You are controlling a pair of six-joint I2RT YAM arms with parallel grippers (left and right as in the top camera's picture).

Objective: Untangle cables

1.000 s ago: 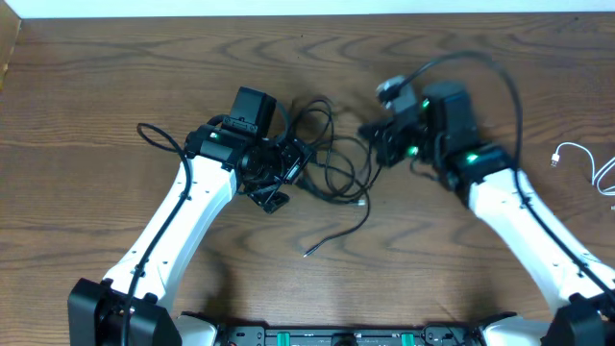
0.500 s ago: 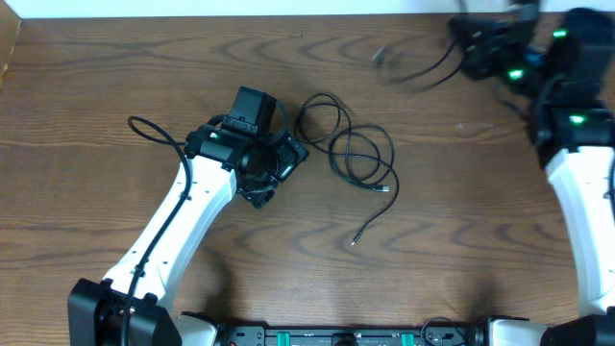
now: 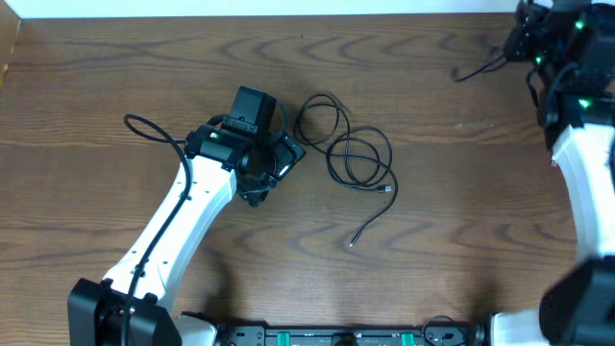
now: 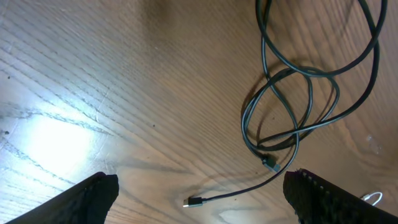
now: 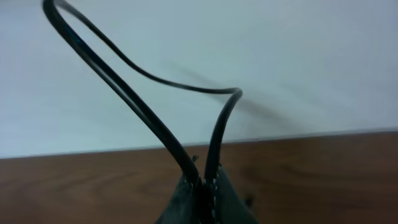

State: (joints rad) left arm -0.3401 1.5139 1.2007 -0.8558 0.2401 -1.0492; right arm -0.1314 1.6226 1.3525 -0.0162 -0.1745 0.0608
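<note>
Where your right arm reaches the far right corner of the table: the right gripper hangs there, well apart from the left arm.
Right gripper: its jaws are pressed fully together in the wrist view, with no gap between them.
Held cable: a black cable is pinched between those jaws as a doubled strand. It rises from them in a tall loop against the pale wall. From overhead you see a length of it trailing leftward from the gripper. Whether that length touches the wood you cannot tell.
Left gripper: it sits left of centre with its jaws spread wide and nothing between them. In its wrist view the two dark fingers show only at the bottom corners.
Loose cable: a second black cable lies flat on the table just right of the left gripper. It forms two overlapping loops, untouched by either arm.
Plug ends: one plug lies at the lower edge of the loops. The other ends a straight tail running toward the near edge.
</note>
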